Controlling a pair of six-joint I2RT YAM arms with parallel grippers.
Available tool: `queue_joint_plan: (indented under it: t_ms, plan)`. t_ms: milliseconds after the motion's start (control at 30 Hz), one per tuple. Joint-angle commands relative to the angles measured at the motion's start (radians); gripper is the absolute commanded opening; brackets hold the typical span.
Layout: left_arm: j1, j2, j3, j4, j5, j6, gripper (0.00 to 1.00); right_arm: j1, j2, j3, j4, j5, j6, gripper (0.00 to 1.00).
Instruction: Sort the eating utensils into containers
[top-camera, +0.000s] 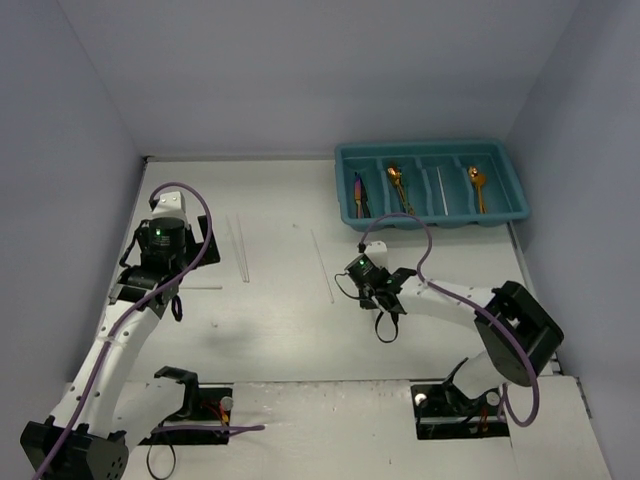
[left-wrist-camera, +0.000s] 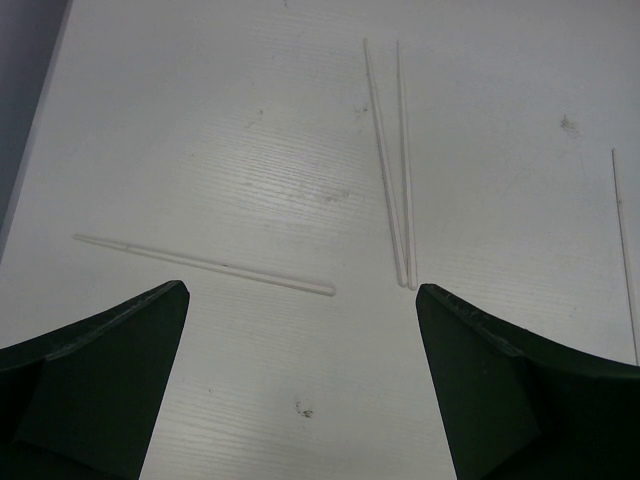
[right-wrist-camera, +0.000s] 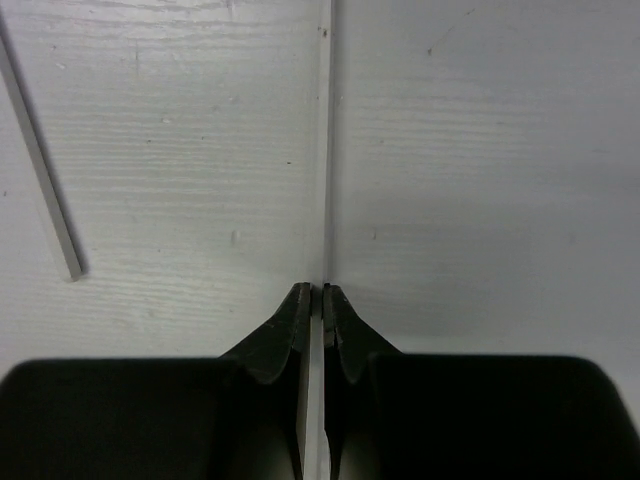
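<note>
The teal tray (top-camera: 430, 147) stands at the back right. Its compartments hold an iridescent purple utensil (top-camera: 358, 192), a gold spoon (top-camera: 397, 185), a white chopstick (top-camera: 441, 190) and another gold spoon (top-camera: 477, 186). My right gripper (top-camera: 375, 290) (right-wrist-camera: 318, 290) is shut on a white chopstick (right-wrist-camera: 326, 150) low over the table, in front of the tray's left part. Another white chopstick (top-camera: 322, 265) (right-wrist-camera: 40, 160) lies just to its left. My left gripper (top-camera: 189, 250) (left-wrist-camera: 302, 288) is open and empty above a single white chopstick (left-wrist-camera: 205, 264) and a pair of white chopsticks (left-wrist-camera: 395, 165).
The pair of chopsticks (top-camera: 240, 250) lies left of centre, and the single one (top-camera: 190, 288) lies crosswise near the left arm. Grey walls close in the table on the left, back and right. Purple cables loop over both arms.
</note>
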Motion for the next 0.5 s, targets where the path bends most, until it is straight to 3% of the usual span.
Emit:
queue_joint_plan:
  t_ms: [0,233,467]
  plan:
    - [0.006,0.0,0.024,0.042,-0.004,0.011,0.97,0.004,-0.128,0.097,-0.04,0.03,-0.109,0.0]
    - [0.006,-0.001,0.023,0.043,0.007,0.008,0.97,-0.031,-0.265,0.313,-0.049,0.105,-0.369,0.0]
    - [0.006,-0.01,0.023,0.04,0.005,0.006,0.97,-0.288,-0.103,0.569,0.024,0.168,-0.661,0.0]
